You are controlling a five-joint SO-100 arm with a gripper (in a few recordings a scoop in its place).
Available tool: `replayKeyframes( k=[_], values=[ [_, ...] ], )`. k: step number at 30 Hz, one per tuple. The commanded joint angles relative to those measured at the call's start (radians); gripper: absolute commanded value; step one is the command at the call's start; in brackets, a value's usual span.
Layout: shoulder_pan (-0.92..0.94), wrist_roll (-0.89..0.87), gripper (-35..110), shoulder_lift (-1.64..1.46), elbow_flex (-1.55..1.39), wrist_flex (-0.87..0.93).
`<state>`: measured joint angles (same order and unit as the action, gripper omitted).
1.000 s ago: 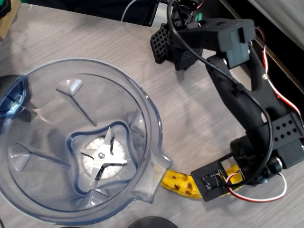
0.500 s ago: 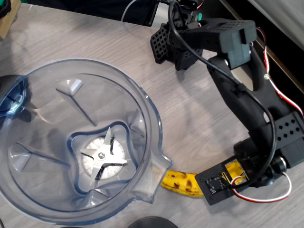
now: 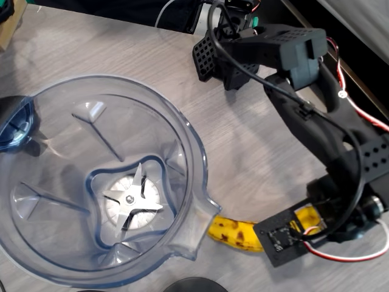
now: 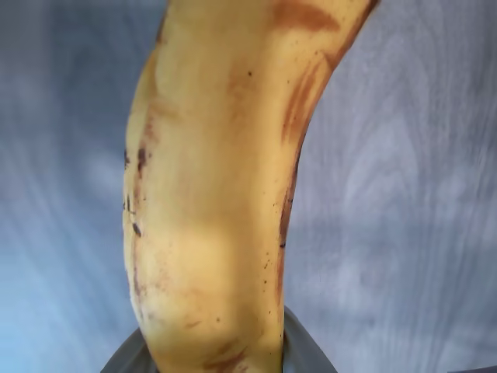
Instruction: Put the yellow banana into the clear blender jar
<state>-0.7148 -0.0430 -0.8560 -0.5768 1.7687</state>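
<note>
From above, the big clear jar [image 3: 97,182] sits on the left of the table [image 3: 255,146], with a metal blade [image 3: 130,201] at its bottom. The banana [image 3: 234,232] is just right of the jar's spout. The gripper [image 3: 304,222] sits over the banana's right end and grips it.

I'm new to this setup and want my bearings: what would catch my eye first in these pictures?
The clear blender jar dominates the left of the overhead view, its metal blade gleaming at the bottom. By its spout is the yellow banana, brown-spotted, its far end under the black arm's gripper. In the wrist view the banana looms large over grey wood-grain table.
</note>
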Motion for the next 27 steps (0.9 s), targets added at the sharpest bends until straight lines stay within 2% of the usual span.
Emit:
replayKeyframes(
  k=[1, 27],
  values=[
    [-0.005, -0.011, 5, -0.081, 0.067, 0.015],
    [0.020, -0.012, 5, -0.620, 0.118, -0.012]
  ],
)
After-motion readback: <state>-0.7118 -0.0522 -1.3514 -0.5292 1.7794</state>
